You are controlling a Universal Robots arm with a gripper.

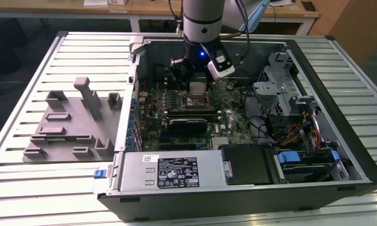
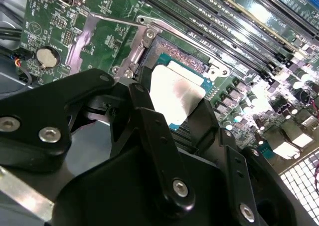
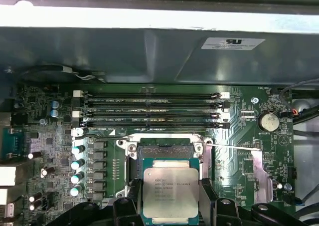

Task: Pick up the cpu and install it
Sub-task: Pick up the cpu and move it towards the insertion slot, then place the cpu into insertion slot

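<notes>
Claw (image 3: 170,208) is clenching the cpu (image 3: 170,186), hovering over the open socket (image 3: 164,147), toward twelve o'clock inside the computer case (image 1: 239,207) in the exterior view; pickup done, seating not yet.

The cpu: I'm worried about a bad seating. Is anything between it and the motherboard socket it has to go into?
Nothing visible does. The gripper holds the cpu by two opposite edges over the socket, whose recess shows bare past the chip's edge in the first wrist view. What lies directly under the cpu is hidden.
</notes>
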